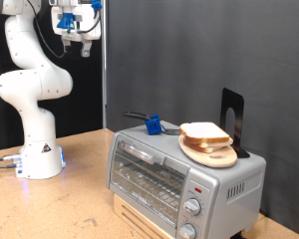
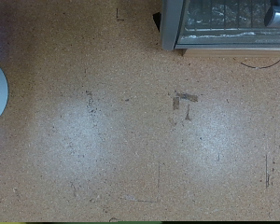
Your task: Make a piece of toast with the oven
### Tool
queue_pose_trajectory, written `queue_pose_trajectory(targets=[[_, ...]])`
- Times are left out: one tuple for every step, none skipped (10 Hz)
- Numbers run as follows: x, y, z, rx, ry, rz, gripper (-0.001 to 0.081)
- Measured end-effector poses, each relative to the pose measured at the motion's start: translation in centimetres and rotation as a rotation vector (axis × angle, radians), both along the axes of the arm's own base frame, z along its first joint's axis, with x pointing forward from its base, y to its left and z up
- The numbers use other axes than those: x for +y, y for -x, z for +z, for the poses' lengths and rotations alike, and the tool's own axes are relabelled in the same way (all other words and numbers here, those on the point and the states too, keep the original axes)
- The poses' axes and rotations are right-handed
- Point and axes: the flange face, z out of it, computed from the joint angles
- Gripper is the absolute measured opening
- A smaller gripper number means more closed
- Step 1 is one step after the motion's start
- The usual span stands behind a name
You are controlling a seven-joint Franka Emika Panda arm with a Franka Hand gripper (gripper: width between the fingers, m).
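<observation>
A stack of two slices of toast [image 1: 204,132], pale with a light-brown crust, lies on a round wooden board [image 1: 211,153] on top of the silver oven [image 1: 179,174]. The oven door is shut, with knobs at its right end. The oven's corner also shows in the wrist view [image 2: 224,23]. My gripper [image 1: 75,45] hangs high at the exterior view's top left, far from the oven, fingers apart and empty. Its fingers do not show in the wrist view.
A blue-handled tool [image 1: 149,124] lies on the oven's top, left of the board. A black bracket [image 1: 232,118] stands behind the board. The arm's white base [image 1: 38,159] sits on the wooden table [image 2: 131,131], left of the oven. A dark panel stands behind.
</observation>
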Motion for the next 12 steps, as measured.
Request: queue_pose_trajectory(targets=[[0.2,0.2,0.0,0.006,0.003,0.112,0.0808],[0.5,0.8,0.3,0.015,0.023,0.241,0.0808],[0.3,1.4,0.7,0.017,0.061,0.364,0.0808],[-0.4,1.6,1.1,0.012,0.112,0.483,0.0808],[-0.8,1.4,0.9,0.017,0.136,0.572,0.0808],[-0.7,1.4,0.9,0.012,0.126,0.533,0.0808],[-0.2,1.5,1.1,-0.011,0.101,0.629,0.0808],[0.4,1.6,1.5,-0.048,0.091,0.752,0.0808],[0.8,1.2,1.6,-0.108,0.106,0.865,0.0808],[1.0,0.2,1.1,-0.177,0.145,0.966,0.0808],[0.9,-1.4,0.2,-0.238,0.225,1.043,0.0808],[1.0,-2.2,-0.3,-0.274,0.291,1.102,0.0808]])
